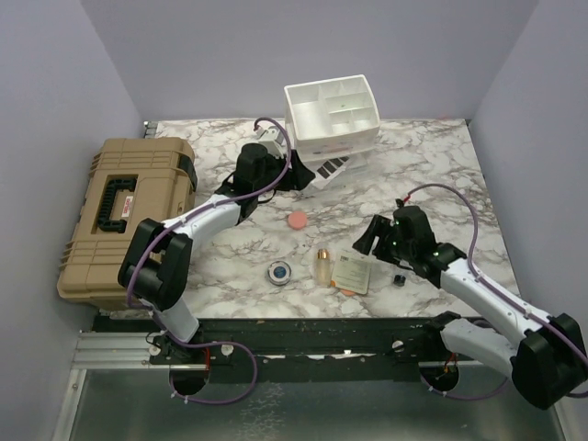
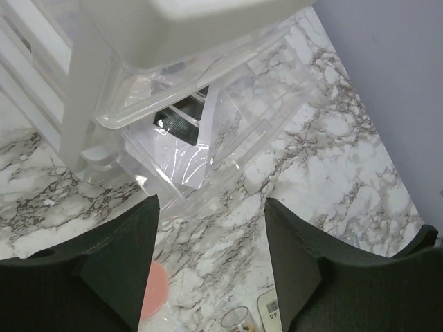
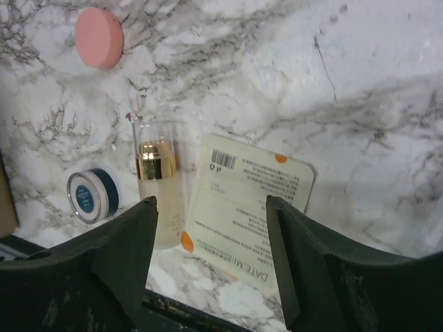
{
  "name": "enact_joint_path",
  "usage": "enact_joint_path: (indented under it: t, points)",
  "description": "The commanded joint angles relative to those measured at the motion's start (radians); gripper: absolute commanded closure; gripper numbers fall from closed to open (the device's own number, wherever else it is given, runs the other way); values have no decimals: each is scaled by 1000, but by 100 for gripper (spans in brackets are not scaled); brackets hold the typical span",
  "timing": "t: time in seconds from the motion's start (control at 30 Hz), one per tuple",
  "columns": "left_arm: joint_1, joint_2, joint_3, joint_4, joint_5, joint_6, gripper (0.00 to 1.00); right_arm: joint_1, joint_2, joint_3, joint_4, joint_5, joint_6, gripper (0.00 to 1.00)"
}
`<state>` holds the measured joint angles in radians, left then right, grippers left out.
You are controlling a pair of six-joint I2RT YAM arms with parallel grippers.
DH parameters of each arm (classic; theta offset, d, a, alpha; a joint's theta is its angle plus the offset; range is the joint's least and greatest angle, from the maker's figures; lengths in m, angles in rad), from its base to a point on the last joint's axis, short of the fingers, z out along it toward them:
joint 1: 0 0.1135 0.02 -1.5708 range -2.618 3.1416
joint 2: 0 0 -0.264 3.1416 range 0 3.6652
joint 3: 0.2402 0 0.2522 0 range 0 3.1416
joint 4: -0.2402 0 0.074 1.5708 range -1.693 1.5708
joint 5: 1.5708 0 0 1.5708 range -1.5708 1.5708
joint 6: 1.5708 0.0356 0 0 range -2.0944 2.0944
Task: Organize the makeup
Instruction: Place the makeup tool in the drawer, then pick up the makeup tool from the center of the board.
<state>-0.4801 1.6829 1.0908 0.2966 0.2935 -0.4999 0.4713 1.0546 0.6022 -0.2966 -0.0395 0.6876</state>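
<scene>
Right wrist view gives the nearer worry. The right fingers (image 3: 118, 263) stand apart with nothing between them, low over the desk (image 3: 387, 90). Their gap frames both the small amber bottle (image 3: 158, 183), lying on its side, and the left edge of the cream sachet (image 3: 246, 200) just beside it. A close from here could catch both at once, or nip the bottle off-centre so that it rolls toward the round blue compact (image 3: 92, 196). The sachet lies flat, so fingers coming down on it would likely scrape the marble and slide it rather than lift it. The pink round puff (image 3: 99, 37) sits well apart. The tiny dark vial (image 1: 399, 278) lies just beside the right arm, where a sweep of the wrist could knock it.

Left wrist view shows the left fingers (image 2: 121, 270) also spread and empty. They face the clear drawer (image 2: 208, 149) that stands out from the white organizer (image 2: 86, 90), with the black strip palette (image 2: 176, 123) inside. A push forward might shove the light organizer back or jam the drawer askew.
</scene>
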Motion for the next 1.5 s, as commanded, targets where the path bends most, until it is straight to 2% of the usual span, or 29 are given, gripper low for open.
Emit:
enact_joint_path:
  t: [0.0, 0.1, 0.43, 0.67, 0.9, 1.1, 1.17, 1.27, 1.33, 1.4, 1.43, 1.47]
  points:
    - [-3, -73, -26, -18, -45, 40, 35, 3, -85, -98, -14, -33, 189, 30]
    - [-3, -95, -29, -31, -56, 55, 34, 2, -65, -114, -75, -51, 226, 30]
    - [3, -141, -33, -72, -90, 80, 32, 2, -73, -179, -113, -82, 272, 32]
    - [7, -143, -32, -77, -91, 80, 32, 2, 7, -213, -58, -160, 290, 37]
    - [11, -157, -38, -91, -100, 88, 32, 3, 35, -261, -11, -147, 330, 42]
    - [14, -161, -40, -95, -102, 88, 32, 3, 46, -297, 15, -119, 342, 55]
    - [14, -161, -39, -97, -101, 88, 32, 3, 55, -307, 31, -115, 340, 65]
    - [14, -162, -38, -99, -101, 89, 32, 3, 85, -314, 64, -131, 332, 72]
    - [13, -165, -39, -101, -102, 90, 32, 3, 108, -311, 86, -147, 320, 84]
    - [13, -167, -37, -104, -103, 90, 32, 3, 121, -311, 97, -152, 315, 88]
    - [14, -166, -37, -106, -103, 89, 32, 3, 121, -311, 100, -153, 312, 97]
    - [14, -168, -37, -105, -103, 91, 32, 3, 115, -311, 98, -150, 310, 99]
